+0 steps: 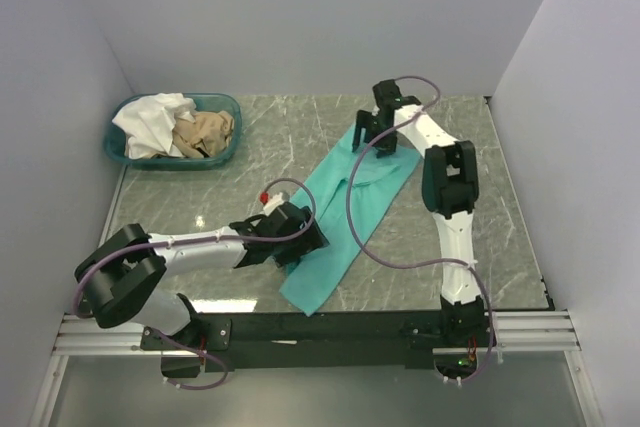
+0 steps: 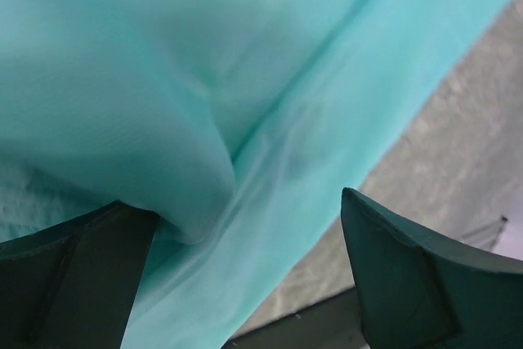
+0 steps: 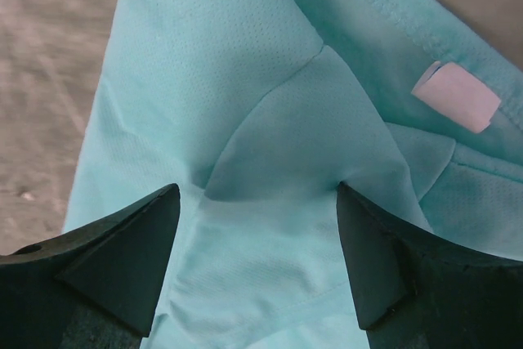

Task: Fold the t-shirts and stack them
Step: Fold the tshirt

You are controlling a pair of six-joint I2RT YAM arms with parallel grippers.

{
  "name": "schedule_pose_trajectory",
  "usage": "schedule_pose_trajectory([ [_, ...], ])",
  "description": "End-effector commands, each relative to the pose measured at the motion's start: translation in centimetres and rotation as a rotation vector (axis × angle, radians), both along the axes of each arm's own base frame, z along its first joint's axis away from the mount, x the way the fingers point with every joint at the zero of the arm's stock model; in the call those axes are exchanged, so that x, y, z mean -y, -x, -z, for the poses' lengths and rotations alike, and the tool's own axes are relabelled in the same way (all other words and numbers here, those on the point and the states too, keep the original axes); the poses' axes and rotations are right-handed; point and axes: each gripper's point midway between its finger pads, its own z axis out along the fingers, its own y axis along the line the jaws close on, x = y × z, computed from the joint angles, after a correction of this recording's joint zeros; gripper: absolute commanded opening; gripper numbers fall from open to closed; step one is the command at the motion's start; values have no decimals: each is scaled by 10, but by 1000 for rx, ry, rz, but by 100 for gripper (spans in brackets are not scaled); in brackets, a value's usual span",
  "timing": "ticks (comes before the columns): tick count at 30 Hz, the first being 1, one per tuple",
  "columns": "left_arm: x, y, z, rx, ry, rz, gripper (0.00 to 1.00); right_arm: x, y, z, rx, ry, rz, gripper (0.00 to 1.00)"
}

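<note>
Folding the teal shirt [image 1: 345, 209] appears to be the step in hand. It lies as a long strip slanting from the tabletop's near edge toward the far right. The white shirt [image 1: 150, 122] and tan shirt [image 1: 208, 130] sit in the basket [image 1: 228, 102] at the far left corner.

The left gripper [image 2: 249, 226] is fully released over the strip's near half. The right gripper [image 3: 257, 202], jaws likewise parted, is over folded cloth of the shirt's body.

Recommendation: pinch all layers together and lift both ends evenly. The blurred left wrist view possibly shows a loose ridge of cloth.
</note>
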Motion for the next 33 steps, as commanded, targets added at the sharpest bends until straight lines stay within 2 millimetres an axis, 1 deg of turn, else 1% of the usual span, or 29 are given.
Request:
schedule_pose_trajectory([
  [1,16,36,18,-132,23,31,99,-34,5,1,-51,-33,-114,84],
  [2,25,35,12,-121,49,37,99,-45,6,9,-57,-39,-147,84],
  [3,32,45,13,-124,34,60,99,-51,4,11,-52,-43,-162,84],
  [4,34,47,13,-120,18,57,99,-59,-4,4,-21,-48,-175,84],
  [6,41,56,12,-124,-15,62,99,-71,-15,3,0,-82,-187,84],
  [7,44,60,11,-126,-17,70,99,-79,-17,2,1,-126,-198,84],
  [8,47,63,9,-131,-11,67,99,-83,-19,6,-4,-146,-191,84],
  [9,49,70,11,-135,-20,78,99,-88,-27,-2,24,-166,-192,84],
  [11,53,77,10,-144,-17,77,99,-92,-34,-5,43,-185,-180,84],
  [12,55,85,11,-150,-23,91,99,-94,-39,-10,69,-191,-180,85],
  [13,54,89,13,-156,-34,92,99,-95,-39,-12,73,-195,-179,85],
  [15,61,99,12,-156,-30,113,99,-96,-40,-18,88,-204,-190,86],
  [16,59,102,13,-155,-49,112,99,-95,-40,-19,89,-198,-191,86],
  [17,62,104,11,-155,-49,110,99,-93,-41,-22,97,-188,-187,86],
  [18,64,111,10,-152,-52,124,99,-92,-41,-25,103,-187,-190,86],
  [20,67,114,5,-134,-52,128,99,-92,-43,-32,122,-180,-203,86],
  [21,69,122,3,-129,-58,143,100,-90,-45,-35,133,-167,-199,86],
  [23,68,126,-2,-125,-82,139,99,-86,-49,-45,158,-154,-191,86],
  [24,68,133,-5,-118,-90,153,99,-84,-49,-48,165,-146,-187,86],
  [25,69,135,-8,-105,-96,156,99,-82,-48,-52,168,-131,-185,87],
  [26,71,133,-16,-79,-93,146,99,-78,-49,-62,185,-118,-183,87],
  [28,67,137,-21,-56,-123,158,99,-75,-45,-73,193,-108,-191,89],
  [29,70,135,-29,-39,-117,163,99,-75,-44,-91,221,-114,-197,89],
  [30,66,132,-34,-16,-132,156,100,-75,-40,-97,223,-114,-203,90],
  [31,65,129,-38,-1,-131,148,99,-74,-38,-108,241,-106,-203,91],
  [32,63,122,-50,38,-118,132,99,-70,-36,-128,275,-103,-198,91],
  [33,61,120,-55,53,-121,133,99,-66,-35,-140,297,-95,-191,92],
])
